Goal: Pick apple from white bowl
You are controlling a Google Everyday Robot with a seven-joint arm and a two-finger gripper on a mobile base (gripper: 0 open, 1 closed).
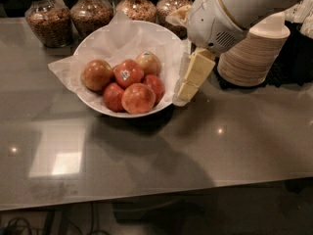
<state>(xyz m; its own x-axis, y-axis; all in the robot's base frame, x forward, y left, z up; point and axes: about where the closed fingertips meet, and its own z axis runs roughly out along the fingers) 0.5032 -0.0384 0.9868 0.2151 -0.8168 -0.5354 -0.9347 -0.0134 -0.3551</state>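
Apple lay at the left of the pile in the white bowl | white bowl sat on the gray surface | gripper hung just beside its right rim; fully open

Behind gripper: white bowl rim

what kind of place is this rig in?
Probably an office snack counter or kitchenette: jars of dry snacks along the back, a stack of disposable bowls, apples in the white bowl. The gripper hangs beside the bowl.
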